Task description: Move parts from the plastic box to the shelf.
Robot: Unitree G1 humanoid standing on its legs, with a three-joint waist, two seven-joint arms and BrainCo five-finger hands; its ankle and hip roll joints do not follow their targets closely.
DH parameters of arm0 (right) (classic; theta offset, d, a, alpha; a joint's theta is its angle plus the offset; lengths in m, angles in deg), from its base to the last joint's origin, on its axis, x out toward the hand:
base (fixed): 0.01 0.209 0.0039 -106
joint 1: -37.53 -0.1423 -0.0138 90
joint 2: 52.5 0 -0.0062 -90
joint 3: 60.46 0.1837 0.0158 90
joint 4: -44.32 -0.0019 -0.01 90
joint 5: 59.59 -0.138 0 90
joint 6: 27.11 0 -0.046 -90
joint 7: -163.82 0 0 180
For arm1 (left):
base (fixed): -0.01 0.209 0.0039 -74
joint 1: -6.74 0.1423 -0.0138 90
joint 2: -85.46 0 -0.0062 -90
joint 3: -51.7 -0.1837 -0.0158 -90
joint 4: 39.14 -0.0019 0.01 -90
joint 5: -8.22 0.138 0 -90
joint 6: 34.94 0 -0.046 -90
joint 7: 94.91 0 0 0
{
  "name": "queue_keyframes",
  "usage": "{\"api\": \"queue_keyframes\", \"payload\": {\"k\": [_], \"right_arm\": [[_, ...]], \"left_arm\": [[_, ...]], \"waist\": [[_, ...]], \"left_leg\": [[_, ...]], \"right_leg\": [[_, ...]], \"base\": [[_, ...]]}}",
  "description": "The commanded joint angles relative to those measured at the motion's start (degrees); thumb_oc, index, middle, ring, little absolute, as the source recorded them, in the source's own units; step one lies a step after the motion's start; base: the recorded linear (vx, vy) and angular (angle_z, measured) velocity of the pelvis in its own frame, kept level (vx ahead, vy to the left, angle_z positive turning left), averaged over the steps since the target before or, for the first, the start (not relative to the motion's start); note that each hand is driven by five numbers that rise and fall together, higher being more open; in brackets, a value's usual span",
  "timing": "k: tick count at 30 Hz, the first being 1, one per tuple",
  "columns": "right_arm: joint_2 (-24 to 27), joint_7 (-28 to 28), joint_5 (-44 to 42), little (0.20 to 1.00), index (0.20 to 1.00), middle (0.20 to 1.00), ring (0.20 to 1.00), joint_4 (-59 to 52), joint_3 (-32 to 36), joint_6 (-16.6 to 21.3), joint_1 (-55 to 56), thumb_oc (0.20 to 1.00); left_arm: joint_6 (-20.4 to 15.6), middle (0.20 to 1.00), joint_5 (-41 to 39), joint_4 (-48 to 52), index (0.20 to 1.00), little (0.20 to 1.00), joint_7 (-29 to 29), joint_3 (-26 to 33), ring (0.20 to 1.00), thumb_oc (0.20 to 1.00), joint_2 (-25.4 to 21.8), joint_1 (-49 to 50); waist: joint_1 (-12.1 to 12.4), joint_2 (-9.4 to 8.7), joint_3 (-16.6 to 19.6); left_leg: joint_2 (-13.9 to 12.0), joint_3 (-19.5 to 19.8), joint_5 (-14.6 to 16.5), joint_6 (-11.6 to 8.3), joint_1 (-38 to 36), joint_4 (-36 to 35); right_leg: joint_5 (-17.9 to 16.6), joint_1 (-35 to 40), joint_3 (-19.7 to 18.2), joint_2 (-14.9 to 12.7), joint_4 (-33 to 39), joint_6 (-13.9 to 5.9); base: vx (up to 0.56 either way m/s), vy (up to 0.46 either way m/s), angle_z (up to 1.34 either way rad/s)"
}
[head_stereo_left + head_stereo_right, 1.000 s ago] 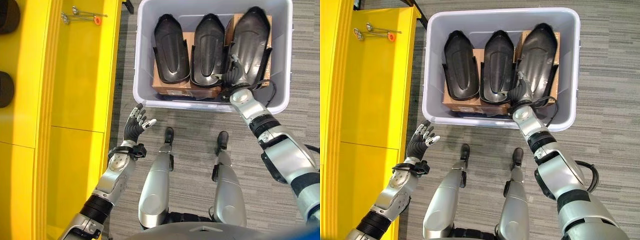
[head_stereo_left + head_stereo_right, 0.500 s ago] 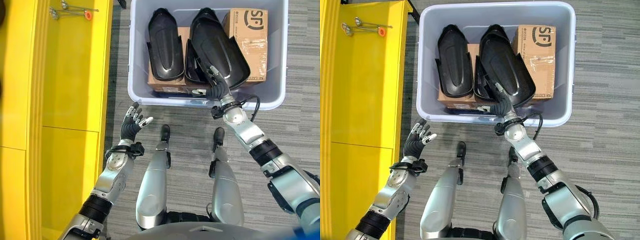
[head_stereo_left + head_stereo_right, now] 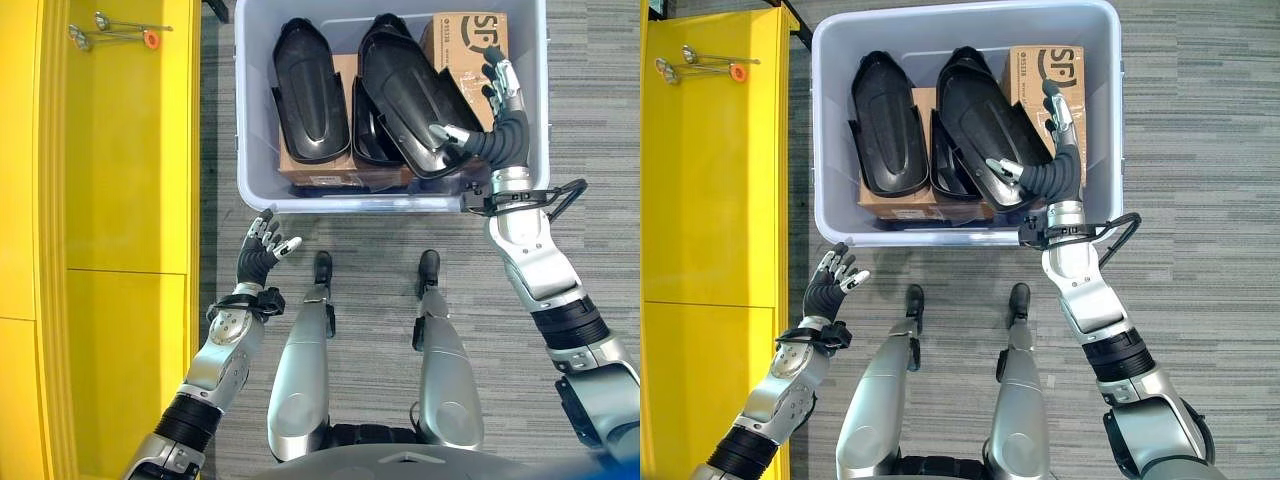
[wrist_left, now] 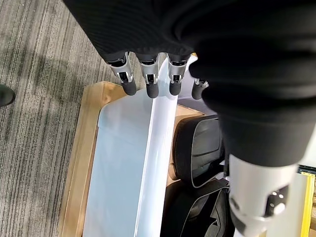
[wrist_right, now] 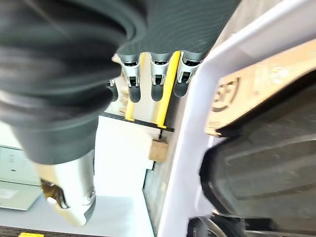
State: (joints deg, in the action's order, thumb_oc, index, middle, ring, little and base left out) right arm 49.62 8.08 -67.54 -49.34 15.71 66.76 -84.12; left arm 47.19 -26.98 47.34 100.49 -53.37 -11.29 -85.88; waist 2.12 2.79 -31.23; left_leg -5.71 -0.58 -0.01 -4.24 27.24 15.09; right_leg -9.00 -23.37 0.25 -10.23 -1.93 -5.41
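Observation:
The grey plastic box (image 3: 390, 205) lies on the floor ahead, holding three black moulded parts on cardboard boxes. One part (image 3: 310, 95) lies at the left. A second (image 3: 362, 135) is half covered by a third part (image 3: 412, 100) that lies tilted across it. My right hand (image 3: 500, 135) is open at the third part's right edge, fingers straight over a cardboard box (image 3: 462, 35) and thumb tip over the part's inner face. In the right wrist view its fingers (image 5: 156, 81) are straight beside the part (image 5: 266, 168). My left hand (image 3: 260, 258) hovers open over the carpet beside the yellow shelf (image 3: 120, 200).
Metal utensils with an orange piece (image 3: 110, 33) lie on the shelf's far end. Striped grey carpet (image 3: 590, 120) surrounds the box. The shelf runs along the whole left side, close to the box's left wall.
My right hand has moved up from the tilted part and swung right, fingers still spread. The part has settled over the middle one. The camera has shifted; my left hand has barely moved.

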Motion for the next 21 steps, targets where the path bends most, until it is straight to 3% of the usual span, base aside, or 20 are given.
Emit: {"api": "queue_keyframes", "payload": {"k": [1,5,12,21], "right_arm": [[1.3,1.8,1.2,1.000,1.000,1.000,1.000,-7.9,3.3,5.0,-1.6,1.000],[1.3,4.0,4.9,1.000,1.000,1.000,1.000,-8.0,3.3,4.7,-3.5,1.000],[3.5,7.7,12.9,1.000,1.000,1.000,1.000,-2.8,2.7,1.0,-9.3,1.000],[9.3,10.1,17.8,1.000,1.000,1.000,1.000,13.1,-0.6,-3.8,-21.2,1.000]], "left_arm": [[-1.6,1.000,0.8,5.8,1.000,1.000,0.8,1.9,1.000,1.000,-0.3,4.7],[-1.9,1.000,1.0,6.1,1.000,1.000,1.1,2.0,1.000,1.000,-0.6,4.7],[-2.4,1.000,1.4,6.4,1.000,1.000,0.8,1.4,1.000,1.000,-1.1,4.4],[-3.5,1.000,0.8,5.9,1.000,1.000,-0.1,0.4,1.000,1.000,-1.6,3.9]], "waist": [[-1.1,-0.61,1.4],[-1.0,-0.57,1.5],[-0.5,-0.39,1.5],[1.1,-0.06,1.4]], "left_leg": [[-1.5,-1.6,-1.2,0.14,-1.4,-1.4],[-1.6,-1.6,-1.6,0.15,-1.6,-1.7],[-1.6,-1.3,-1.0,0.20,-1.3,-1.1],[-1.2,-0.8,-1.0,0.23,-0.9,-1.0]], "right_leg": [[8.9,1.7,0.7,-6.4,-11.5,-2.56],[8.6,1.7,0.7,-6.3,-11.3,-2.57],[9.3,1.7,0.8,-6.2,-12.1,-2.47],[9.5,1.3,1.0,-6.2,-12.7,-2.41]], "base": [[0.00,-0.011,-0.08],[0.00,-0.003,-0.01],[0.00,0.000,0.00],[0.00,0.000,0.00]]}}
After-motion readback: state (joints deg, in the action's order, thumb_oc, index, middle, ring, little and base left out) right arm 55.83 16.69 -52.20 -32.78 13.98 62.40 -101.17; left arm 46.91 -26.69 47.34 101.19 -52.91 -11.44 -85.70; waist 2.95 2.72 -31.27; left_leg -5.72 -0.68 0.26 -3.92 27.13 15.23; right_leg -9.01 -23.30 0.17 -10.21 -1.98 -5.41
